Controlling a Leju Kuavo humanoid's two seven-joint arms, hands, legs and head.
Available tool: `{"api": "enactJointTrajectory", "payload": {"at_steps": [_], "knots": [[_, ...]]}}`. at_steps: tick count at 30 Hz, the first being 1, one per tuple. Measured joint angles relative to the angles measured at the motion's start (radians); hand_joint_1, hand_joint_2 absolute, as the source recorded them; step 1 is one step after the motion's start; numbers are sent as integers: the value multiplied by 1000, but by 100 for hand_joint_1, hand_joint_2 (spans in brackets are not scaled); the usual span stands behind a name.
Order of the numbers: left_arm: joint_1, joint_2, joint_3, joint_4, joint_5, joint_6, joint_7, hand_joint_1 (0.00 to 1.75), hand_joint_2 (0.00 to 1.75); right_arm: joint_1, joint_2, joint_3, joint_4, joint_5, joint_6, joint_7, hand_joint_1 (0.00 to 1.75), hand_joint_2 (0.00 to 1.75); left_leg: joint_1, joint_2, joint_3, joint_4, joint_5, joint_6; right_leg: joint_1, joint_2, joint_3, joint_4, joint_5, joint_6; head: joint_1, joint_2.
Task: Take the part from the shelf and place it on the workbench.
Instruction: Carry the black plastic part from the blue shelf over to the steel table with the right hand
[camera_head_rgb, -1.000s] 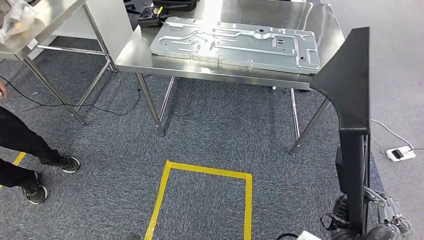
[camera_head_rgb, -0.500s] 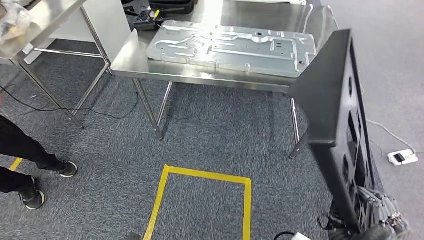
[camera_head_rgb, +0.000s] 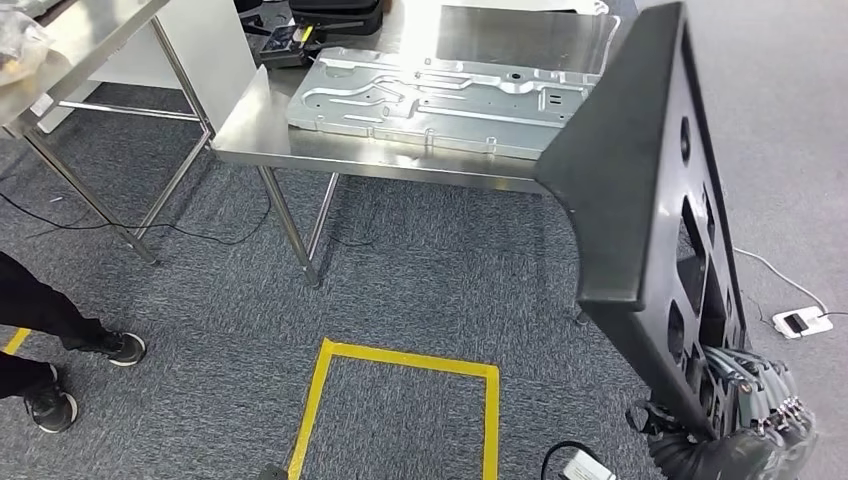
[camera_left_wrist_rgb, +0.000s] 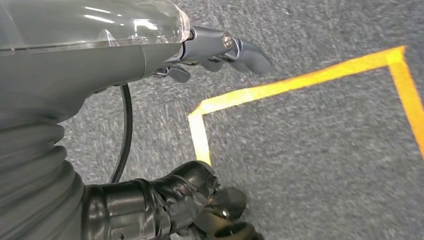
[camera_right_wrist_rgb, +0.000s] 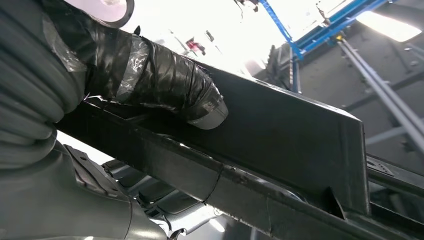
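Black cut-out panel part (camera_head_rgb: 640, 200) gripped by right hand (camera_head_rgb: 745, 420).
Held upright at 3 o'clock; left hand (camera_left_wrist_rgb: 220, 50) loosely released over floor.

The part (camera_head_rgb: 640, 170) is a big, flat, black piece with a slanted edge and holes cut in its side. It is standing tall and leaning a little, up in the air at the robot's right. The right hand (camera_head_rgb: 745, 420) is holding it at its bottom end, with a taped thumb pressing on its dark side (camera_right_wrist_rgb: 280, 135). The steel counter (camera_head_rgb: 300, 145) is standing past it, and the part is not touching it.
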Motion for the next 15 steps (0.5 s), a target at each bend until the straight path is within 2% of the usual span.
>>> {"api": "enactJointTrajectory", "payload": {"at_steps": [2, 3, 4, 6, 7, 8, 9, 10, 11, 12, 13, 15], "knots": [[0, 1, -4, 0, -2, 0, 0, 0, 175, -19, -8, 7, -1, 7, 0, 7, 175, 175, 5, 0, 9, -14, 3, 11, -1, -3, -2, 17, -12, 10, 0, 0], [-2, 1, -7, 0, -3, -1, 0, 0, 175, -29, -13, 11, -1, 11, 0, 11, 175, 175, 8, 0, 14, -20, 4, 16, -2, -4, -18, 53, -31, 15, 0, 0], [-4, 1, -9, 0, -4, -2, 0, 0, 175, -39, -18, 14, 0, 15, 0, 16, 175, 175, 8, 0, 18, -24, 3, 20, -4, -5, -48, 109, -56, 18, 1, 0], [-6, 1, -12, 0, -6, -5, 0, 0, 175, -54, -30, 19, 2, 24, 0, 29, 175, 175, 8, 0, 23, -24, -2, 25, -7, -5, -128, 238, -98, 24, 0, 0], [-7, 1, -12, 0, -7, -5, 1, 0, 175, -61, -35, 21, 5, 28, 0, 35, 175, 175, 8, 0, 27, -24, -6, 25, -9, -5, -156, 273, -96, 27, 0, 0], [-7, 1, -12, 0, -7, -6, 1, 0, 175, -68, -40, 23, 7, 33, 0, 43, 175, 175, 8, -1, 32, -23, -11, 24, -10, -6, -167, 271, -75, 28, 1, 0], [-7, 1, -13, 0, -8, -6, 2, 0, 175, -75, -45, 25, 10, 36, 0, 49, 175, 175, 8, -2, 39, -23, -17, 23, -12, -6, -158, 230, -34, 28, 1, 0], [-8, 1, -13, 0, -8, -6, 2, 0, 175, -83, -49, 26, 12, 38, 0, 54, 175, 175, 8, -3, 48, -22, -23, 20, -13, -7, -136, 163, 13, 26, 1, 0], [-9, 1, -13, 0, -9, -6, 3, 0, 175, -90, -53, 29, 14, 39, 0, 58, 175, 175, 6, -4, 55, -22, -30, 15, -12, -8, -111, 101, 46, 23, 1, 0], [-11, 1, -13, 0, -10, -7, 3, 0, 175, -96, -56, 31, 15, 40, 0, 60, 175, 175, 5, -5, 59, -21, -36, 10, -10, -8, -90, 51, 65, 18, 0, 0], [-13, 1, -13, 0, -11, -8, 4, 0, 175, -101, -59, 34, 17, 42, 0, 62, 175, 175, 4, -5, 61, -22, -40, 4, -7, -8, -78, 26, 68, 13, 1, 0], [-16, 1, -14, 0, -13, -9, 7, 0, 175, -107, -63, 38, 20, 46, 0, 68, 175, 175, 2, -5, 63, -26, -44, -7, -5, -6, -71, 15, 59, 3, 0, 0]]}}
